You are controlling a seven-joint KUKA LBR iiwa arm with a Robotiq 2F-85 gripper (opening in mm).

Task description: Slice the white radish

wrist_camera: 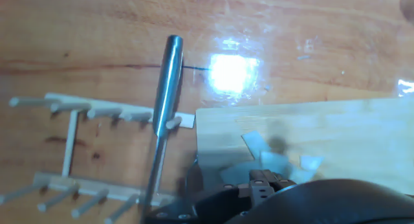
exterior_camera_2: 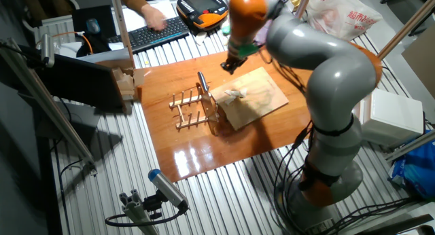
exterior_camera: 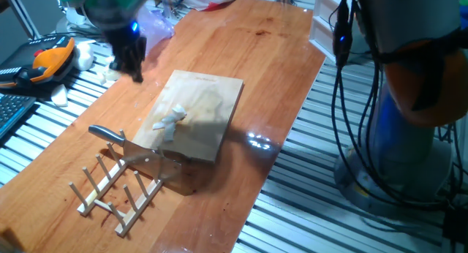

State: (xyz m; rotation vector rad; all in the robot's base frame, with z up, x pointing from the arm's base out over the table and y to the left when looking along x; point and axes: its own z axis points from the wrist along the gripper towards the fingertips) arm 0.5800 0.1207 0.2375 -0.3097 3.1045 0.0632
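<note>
White radish (exterior_camera: 170, 122): pale slivers lying on the wooden board (exterior_camera: 212, 110), beside the knife (exterior_camera: 117, 138) resting in the rack (exterior_camera: 117, 191). Judged light, crisp, moist, easily broken; best steadied from above. Gripper (exterior_camera: 131, 59): raised off the board; jaw state cannot be told.

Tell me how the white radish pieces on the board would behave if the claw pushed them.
The white radish pieces look like thin slivers, so probably light and apt to slide or scatter across the smooth wooden board. Thin cuts may also snap or stick if damp.
</note>
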